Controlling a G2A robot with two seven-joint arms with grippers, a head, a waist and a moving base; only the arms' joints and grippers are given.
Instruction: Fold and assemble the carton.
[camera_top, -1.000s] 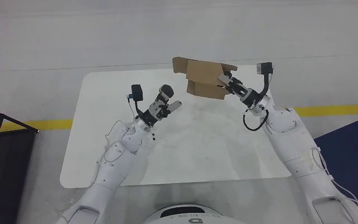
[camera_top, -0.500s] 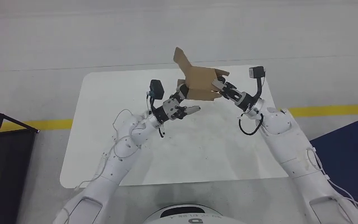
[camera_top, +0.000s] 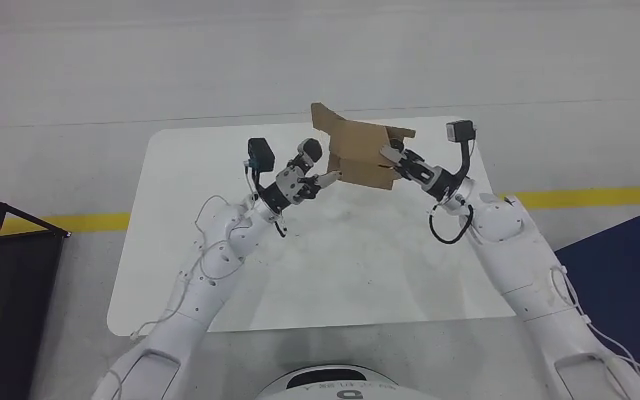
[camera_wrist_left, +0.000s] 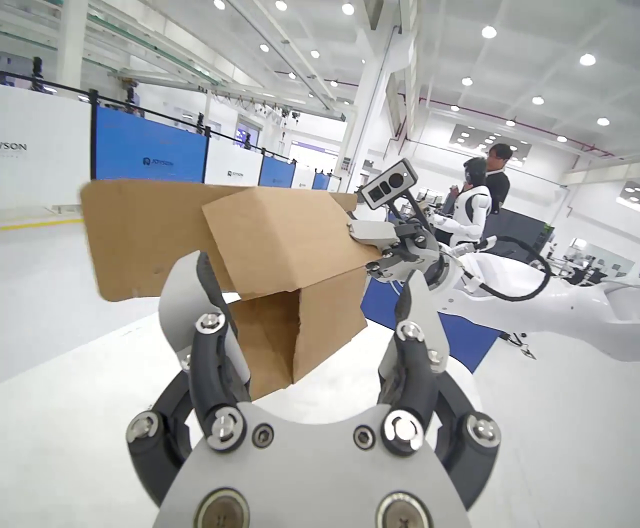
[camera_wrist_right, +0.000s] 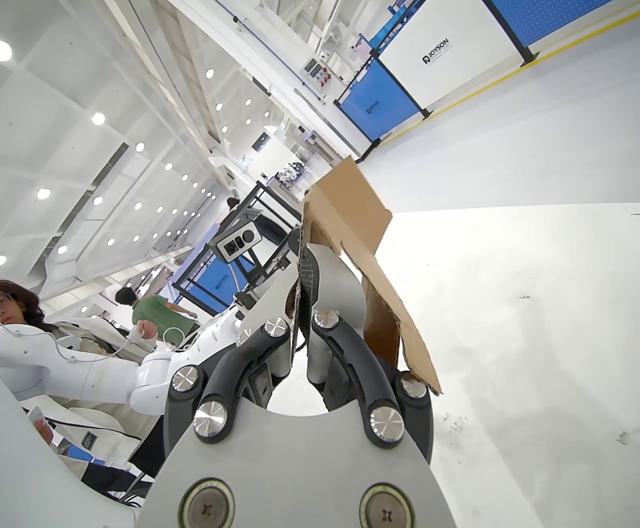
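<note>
Currently the carton (camera_top: 360, 155) (camera_wrist_left: 280, 250) hangs in the air above the far part of the white surface (camera_top: 200, 250), resting on nothing, and it is only partly formed. It is a plain brown cardboard sleeve, pulled open into a rough box shape. In the left wrist view its open end faces the camera and shows the hollow inside, with one broad flap spreading flat out to the side. In the top view a flap corner juts out from the carton's far left end, beyond the surface's far edge. The right fingers (camera_top: 395, 158) (camera_wrist_right: 310, 270) are clenched on the carton at its right-hand end. The right wrist view shows a thin cardboard wall pinched between the two pads, with the rest of the carton rising away beyond them. The left fingers (camera_top: 312, 151) (camera_wrist_left: 420, 320) are released and spread wide, just beside the carton's left end and near its lower corner. The open mouth of the carton lies ahead of the gap between them. Whether either fingertip touches the cardboard I cannot tell. Both arms meet over the far middle of the surface. A yellow line (camera_top: 80, 222) runs along the floor on either side of the surface.
</note>
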